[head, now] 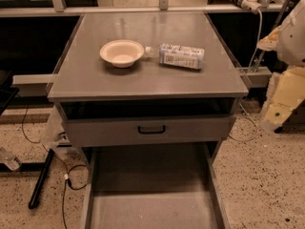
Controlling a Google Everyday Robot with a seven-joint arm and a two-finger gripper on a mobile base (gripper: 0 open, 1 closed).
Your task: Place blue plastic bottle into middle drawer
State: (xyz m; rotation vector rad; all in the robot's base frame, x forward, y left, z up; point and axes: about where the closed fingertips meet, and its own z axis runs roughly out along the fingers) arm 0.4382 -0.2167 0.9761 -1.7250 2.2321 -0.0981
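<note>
The blue plastic bottle [181,56] lies on its side on the grey cabinet top [143,80], white cap pointing left, its blue-and-white label facing up. It is just right of a cream round bowl [122,53], cap nearly touching the bowl's rim. The middle drawer [150,194] is pulled out wide at the bottom of the view, its flat grey floor bare. My gripper [281,101] hangs at the right edge of the view, beside the cabinet's right side, above the level of the top and well apart from the bottle. It holds nothing that I can see.
A grey drawer front with a black handle [151,129] sits shut above the open drawer. Black cables [66,180] and a dark bar [40,180] lie on the speckled floor at the left. A white cable [259,30] hangs at the back right.
</note>
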